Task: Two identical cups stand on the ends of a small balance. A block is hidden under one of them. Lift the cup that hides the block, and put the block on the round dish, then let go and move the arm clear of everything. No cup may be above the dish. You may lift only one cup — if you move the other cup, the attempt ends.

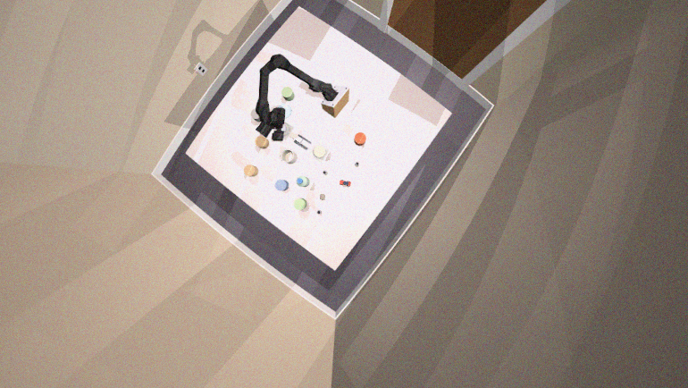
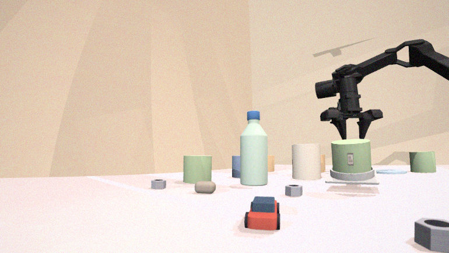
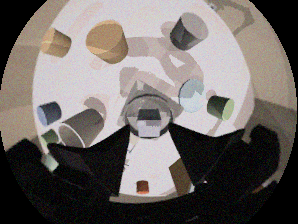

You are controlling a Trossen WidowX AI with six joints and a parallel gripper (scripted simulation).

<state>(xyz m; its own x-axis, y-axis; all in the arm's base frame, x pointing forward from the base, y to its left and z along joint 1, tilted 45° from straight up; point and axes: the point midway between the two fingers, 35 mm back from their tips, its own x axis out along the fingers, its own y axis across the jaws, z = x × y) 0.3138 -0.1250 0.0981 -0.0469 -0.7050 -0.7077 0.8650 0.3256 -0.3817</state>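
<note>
The black parallel-jaw gripper [image 2: 351, 135] hangs half-open, holding nothing, above the small block on the balance's uncovered far end — next, likely descend and grasp.

Top view hangs far overhead, taking in the whole table [image 1: 269, 250]. Exterior view sits low and near, looking across it. Wrist view stares straight down. All three catch the arm [image 2: 374, 64] and scattered cups.

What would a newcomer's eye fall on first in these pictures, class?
Probably the black claw, hanging partly open and holding nothing, behind and higher than a green cup at the right of the exterior view. Next comes the tall pale green bottle with its blue cap, standing mid-table, and the small red toy car in front of it.
</note>
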